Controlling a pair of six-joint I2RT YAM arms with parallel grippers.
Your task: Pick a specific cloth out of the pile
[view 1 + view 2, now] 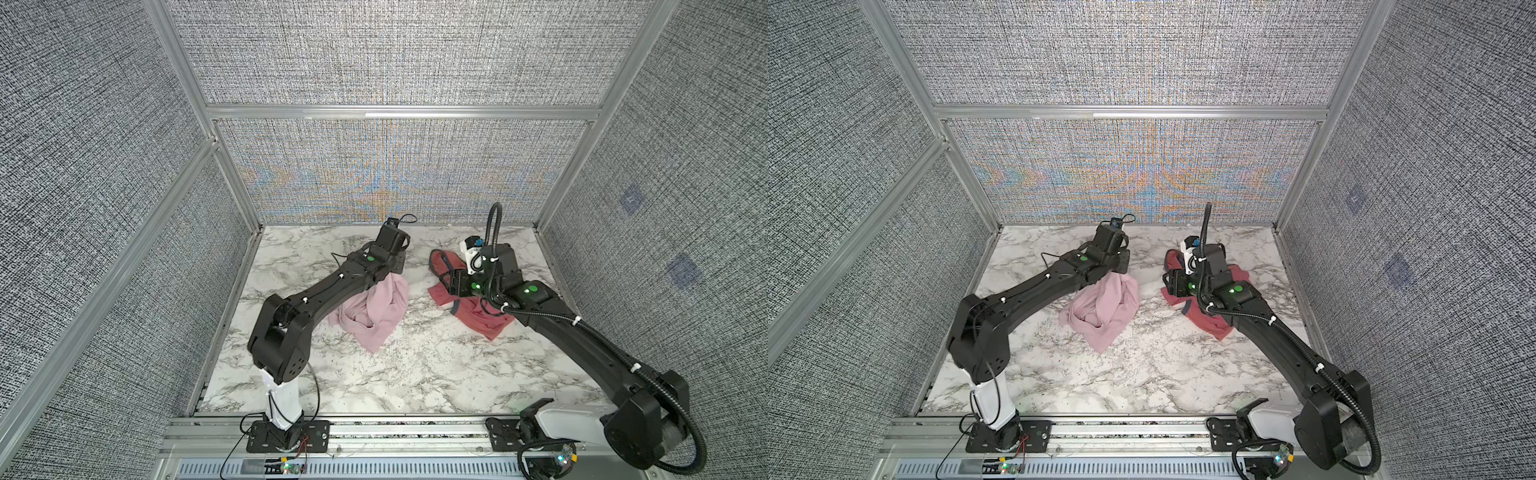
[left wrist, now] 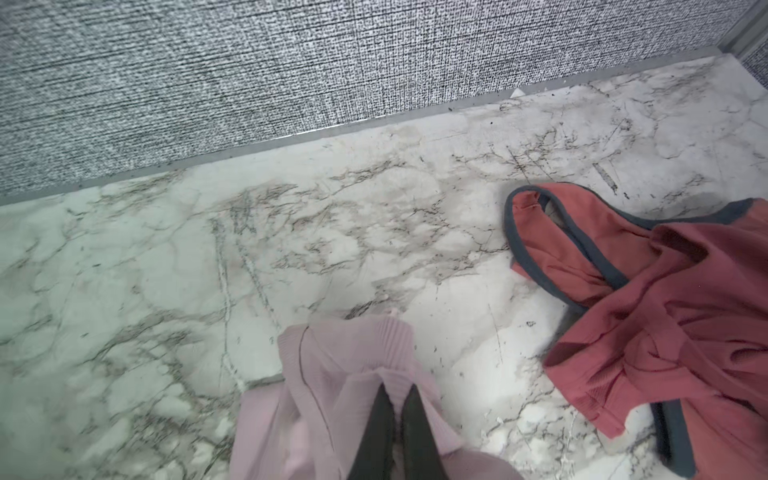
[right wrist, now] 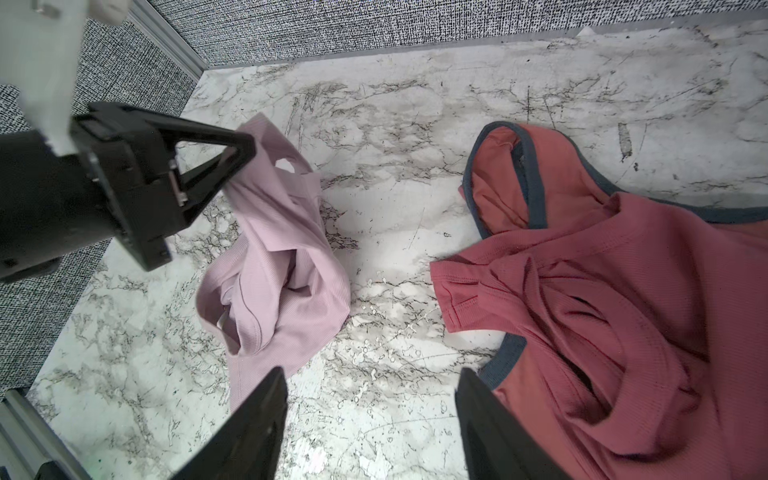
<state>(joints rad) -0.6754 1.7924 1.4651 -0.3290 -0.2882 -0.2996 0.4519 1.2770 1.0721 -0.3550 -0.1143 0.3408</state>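
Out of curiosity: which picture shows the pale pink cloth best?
The right wrist view: nearly the whole pale pink cloth shows, pinched at its top by the left gripper. In both top views the left arm covers its upper part. The left wrist view shows only its pinched fold.

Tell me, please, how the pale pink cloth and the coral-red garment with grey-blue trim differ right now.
The plain pale pink ribbed cloth has no trim; the darker coral-red garment has grey-blue edging. The cloth is pinched in the shut left end effector, one end drawn up; the garment lies ungripped on the marble table. Both are soft, crumpled and similar in size, lying apart.
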